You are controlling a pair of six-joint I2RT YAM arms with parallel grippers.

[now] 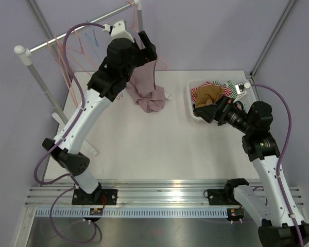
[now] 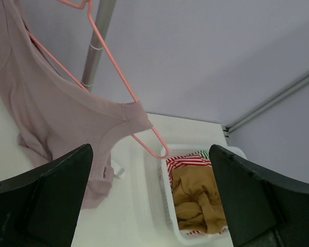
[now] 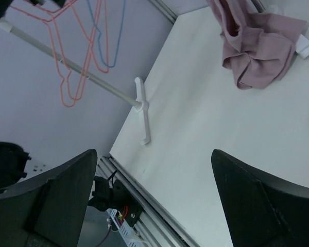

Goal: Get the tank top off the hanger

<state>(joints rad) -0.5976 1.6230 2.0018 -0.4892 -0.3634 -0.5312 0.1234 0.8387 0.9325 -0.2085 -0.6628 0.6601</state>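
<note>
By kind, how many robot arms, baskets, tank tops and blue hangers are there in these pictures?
Robot arms: 2, left arm and right arm
Basket: 1
Tank top: 1
Blue hanger: 1
Total: 5

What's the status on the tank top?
Open and empty: left gripper, right gripper. The tank top still on pink hanger, hem bunched on table. Nothing blocking.

Tank top (image 1: 147, 91) left of basket (image 1: 192, 109)
</note>
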